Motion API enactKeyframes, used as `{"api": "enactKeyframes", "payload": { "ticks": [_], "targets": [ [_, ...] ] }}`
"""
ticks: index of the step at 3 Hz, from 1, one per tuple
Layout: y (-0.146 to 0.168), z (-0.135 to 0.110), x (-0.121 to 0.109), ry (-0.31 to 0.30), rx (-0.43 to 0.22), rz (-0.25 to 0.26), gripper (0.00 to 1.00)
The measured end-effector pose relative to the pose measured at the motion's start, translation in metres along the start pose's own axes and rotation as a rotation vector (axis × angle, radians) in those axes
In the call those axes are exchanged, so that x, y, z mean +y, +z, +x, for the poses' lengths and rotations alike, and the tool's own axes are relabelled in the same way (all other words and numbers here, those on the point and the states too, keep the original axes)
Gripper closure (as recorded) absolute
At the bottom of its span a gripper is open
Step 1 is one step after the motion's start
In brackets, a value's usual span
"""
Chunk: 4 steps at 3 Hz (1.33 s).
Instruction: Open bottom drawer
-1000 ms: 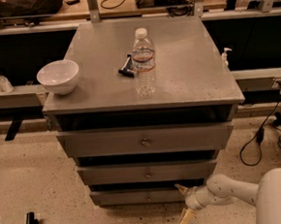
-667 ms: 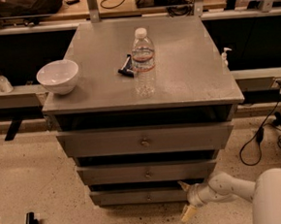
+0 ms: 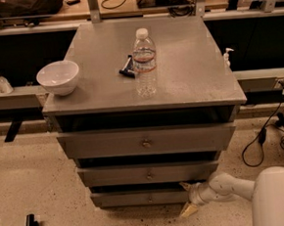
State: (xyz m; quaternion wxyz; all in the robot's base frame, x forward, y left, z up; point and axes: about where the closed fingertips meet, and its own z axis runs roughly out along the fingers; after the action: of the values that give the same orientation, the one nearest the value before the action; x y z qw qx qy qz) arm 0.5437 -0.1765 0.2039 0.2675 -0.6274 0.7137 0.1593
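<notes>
The bottom drawer (image 3: 134, 199) is the lowest, narrowest grey front of the cabinet, with a small round knob (image 3: 150, 198) at its centre. It looks pushed in. My gripper (image 3: 187, 198) is low at the drawer's right end, reaching in from the right on a white arm (image 3: 226, 187). Its two tan fingertips (image 3: 189, 209) stand apart, one above and one below the height of the drawer front, so it is open with nothing held. The gripper is well to the right of the knob.
Above are the middle drawer (image 3: 149, 173) and the wide top drawer (image 3: 147, 142). The cabinet top (image 3: 187, 67) carries a white bowl (image 3: 58, 77), a water bottle (image 3: 144, 63) and a small dark object (image 3: 126, 68). Cables (image 3: 262, 140) trail on the floor at the right.
The gripper has shifted slightly, closer to the right end of the bottom drawer. The drawers have not moved.
</notes>
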Motion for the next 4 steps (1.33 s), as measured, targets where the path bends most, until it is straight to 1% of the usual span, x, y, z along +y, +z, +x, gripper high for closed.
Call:
{"api": "enactKeyframes", "payload": {
  "ticks": [1,2,3,4],
  "targets": [
    [0.004,0.004,-0.002,-0.001,0.024,0.005,0.3],
    [0.009,0.008,-0.001,-0.001,0.052,-0.004,0.36],
    [0.012,0.011,0.005,0.004,0.073,-0.021,0.4],
    [0.012,0.013,0.016,0.017,0.061,-0.043,0.46]
  ]
}}
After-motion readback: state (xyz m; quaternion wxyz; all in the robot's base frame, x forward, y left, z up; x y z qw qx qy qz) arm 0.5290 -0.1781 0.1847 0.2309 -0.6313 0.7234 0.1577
